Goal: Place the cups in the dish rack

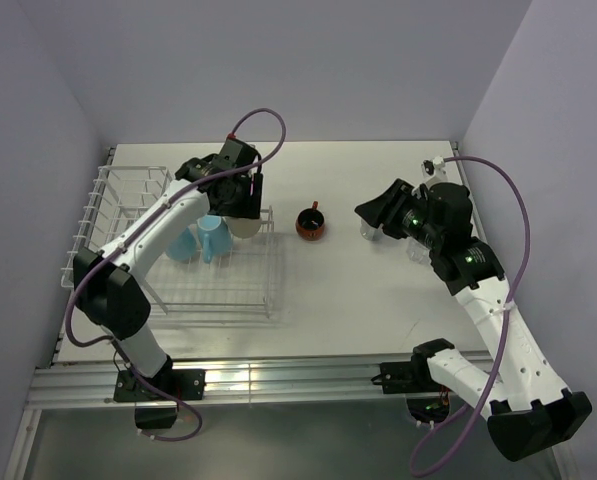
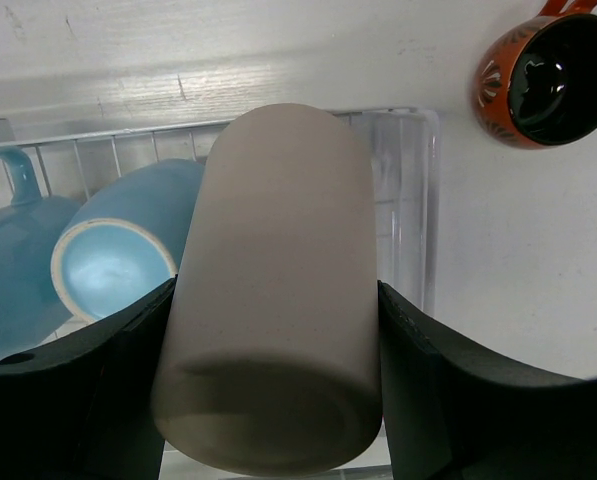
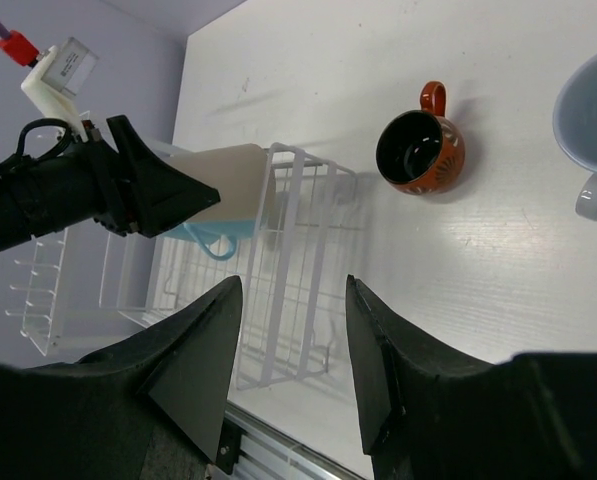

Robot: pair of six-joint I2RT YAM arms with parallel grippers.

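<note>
My left gripper (image 1: 240, 212) is shut on the cream mug (image 1: 244, 227) and holds it over the right end of the white wire dish rack (image 1: 108, 205). In the left wrist view the mug (image 2: 278, 190) lies between the black fingers (image 2: 428, 380), base toward the camera. Two light blue mugs (image 1: 183, 244) (image 1: 211, 238) lie in the rack beside it. The red-orange mug (image 1: 311, 223) stands on the table right of the rack. My right gripper (image 1: 370, 212) is open and empty above the table, next to another cup.
The rack's raised end (image 1: 128, 185) is at the far left, near the left wall. The rack's right edge (image 3: 298, 260) lies under my right gripper's (image 3: 293, 290) line of view. A metal rail (image 1: 278, 380) runs along the table's near edge.
</note>
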